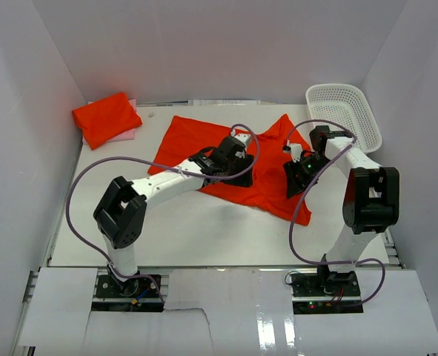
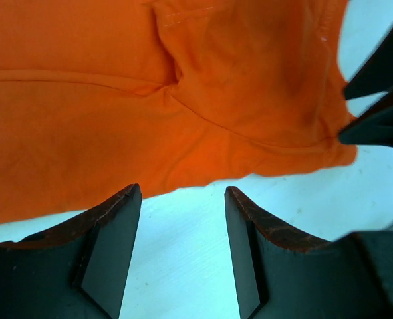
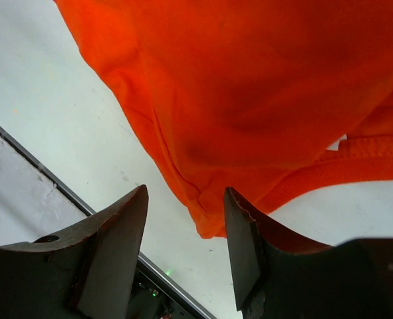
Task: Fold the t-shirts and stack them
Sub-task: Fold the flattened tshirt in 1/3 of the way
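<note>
Your left gripper (image 2: 183,193) has its jaws apart and holds nothing. Only bare white counter (image 1: 204,230) shows in the gap. The spread t-shirt (image 1: 196,133) lies just beyond the jaw tips. In the left wrist view its edge runs across above both fingers, close to them, though you cannot tell whether it touches. A seam and a creased fold cross the cloth there.

Your right gripper (image 3: 186,193) is also open. A pointed corner of the same shirt reaches down to the mouth of the gap between its jaws, nearer the right-hand finger, and the jaws are not closed on it. A stitched band of the shirt shows at the right edge of that wrist view.

From above, this shirt lies spread and rumpled across the middle of the counter. The left arm reaches over its near part, and the right gripper sits at its right side, where a narrow strip of cloth trails toward you.

The folded t-shirt (image 1: 106,117) sits at the far left corner on a pink piece (image 1: 127,136), well apart from both grippers. Both shirts are plain orange-red.

A white mesh basket (image 1: 344,111) stands at the far right corner, beside the right arm.
</note>
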Robot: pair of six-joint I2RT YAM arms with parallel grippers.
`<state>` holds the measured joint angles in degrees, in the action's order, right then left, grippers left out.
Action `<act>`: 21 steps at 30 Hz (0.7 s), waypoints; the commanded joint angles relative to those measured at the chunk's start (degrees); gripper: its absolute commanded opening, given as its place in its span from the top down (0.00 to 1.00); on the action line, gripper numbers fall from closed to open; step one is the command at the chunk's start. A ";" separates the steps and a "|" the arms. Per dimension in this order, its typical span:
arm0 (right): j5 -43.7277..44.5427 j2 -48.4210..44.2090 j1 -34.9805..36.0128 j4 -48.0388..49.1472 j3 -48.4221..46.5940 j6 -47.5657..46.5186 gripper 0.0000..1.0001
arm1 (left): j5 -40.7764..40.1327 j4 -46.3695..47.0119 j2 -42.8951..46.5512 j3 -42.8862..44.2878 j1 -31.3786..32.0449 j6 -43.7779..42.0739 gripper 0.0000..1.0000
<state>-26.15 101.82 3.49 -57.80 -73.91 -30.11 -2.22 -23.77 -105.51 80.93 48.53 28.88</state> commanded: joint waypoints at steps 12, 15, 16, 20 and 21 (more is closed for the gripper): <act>-1.97 1.45 2.40 6.29 2.80 3.74 0.44 | 11.37 1.53 0.59 -5.78 -35.34 -9.55 0.37; -0.57 2.85 2.75 7.26 3.24 4.35 0.44 | 9.87 1.27 -1.88 -3.85 -36.23 -10.16 0.37; 0.30 3.21 2.75 7.52 3.33 4.88 0.44 | 9.78 1.10 -3.28 -3.41 -36.23 -10.16 0.37; 3.12 4.17 2.84 8.93 4.30 6.02 0.45 | 9.78 1.01 -4.88 -2.97 -36.14 -10.69 0.37; 3.73 4.44 2.93 9.02 4.47 6.20 0.45 | 9.34 1.01 -4.96 -3.05 -36.14 -11.13 0.37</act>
<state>-24.73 105.78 6.17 -50.37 -70.19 -25.36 7.33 -22.50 -111.35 76.14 12.29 19.49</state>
